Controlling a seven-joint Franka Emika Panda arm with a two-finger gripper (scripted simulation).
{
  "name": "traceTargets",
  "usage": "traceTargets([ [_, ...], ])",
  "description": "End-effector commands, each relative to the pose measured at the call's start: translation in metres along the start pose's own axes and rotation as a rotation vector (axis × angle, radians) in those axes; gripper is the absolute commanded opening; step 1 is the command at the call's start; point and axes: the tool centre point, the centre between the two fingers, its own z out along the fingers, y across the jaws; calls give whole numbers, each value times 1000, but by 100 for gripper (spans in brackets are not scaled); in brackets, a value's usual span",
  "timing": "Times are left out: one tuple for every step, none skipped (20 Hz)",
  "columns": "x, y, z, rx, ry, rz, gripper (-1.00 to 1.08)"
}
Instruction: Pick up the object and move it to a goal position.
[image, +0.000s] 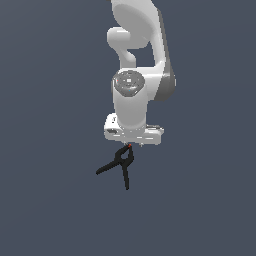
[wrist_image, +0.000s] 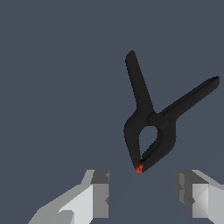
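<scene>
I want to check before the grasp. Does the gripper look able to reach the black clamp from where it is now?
Probably yes. The gripper is open, and the clamp lies just ahead of the fingers, its red tip nearest the gap between them. Nothing stands between. Both views show only bare grey ground around it.

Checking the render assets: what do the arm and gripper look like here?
The arm is glossy white with rounded, bulbous link shells, grey shading on one flank and a grey circular joint cap. The white gripper has a wide, flat hand block. In the wrist view its two fingers are blocky, light grey with darker grey inner pads. No cables show.
</scene>
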Motion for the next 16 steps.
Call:
traceTargets([
  [11, 10, 5, 6, -17, 61, 28],
  [16, 14, 7, 8, -25, 88, 28],
  [20, 18, 9, 11, -32, 114, 28],
  [25, 22, 11, 13, -40, 141, 28],
  [29, 27, 13, 15, -47, 167, 28],
  [33, 31, 16, 17, -55, 194, 28],
  [37, 36, 18, 19, -63, 220, 28],
  [41, 40, 20, 21, -70, 246, 28],
  [45, 45, 23, 22, -78, 271, 28],
  [49, 49, 25, 24, -86, 297, 28],
  [52, 53, 28, 25, -93, 322, 28],
  [56, 58, 30, 27, -101, 347, 28],
  [59, 62, 33, 28, -109, 372, 28],
  [62, 67, 36, 29, -116, 397, 28],
  [65, 71, 39, 30, -124, 422, 28],
  [68, 76, 41, 31, -132, 446, 28],
])
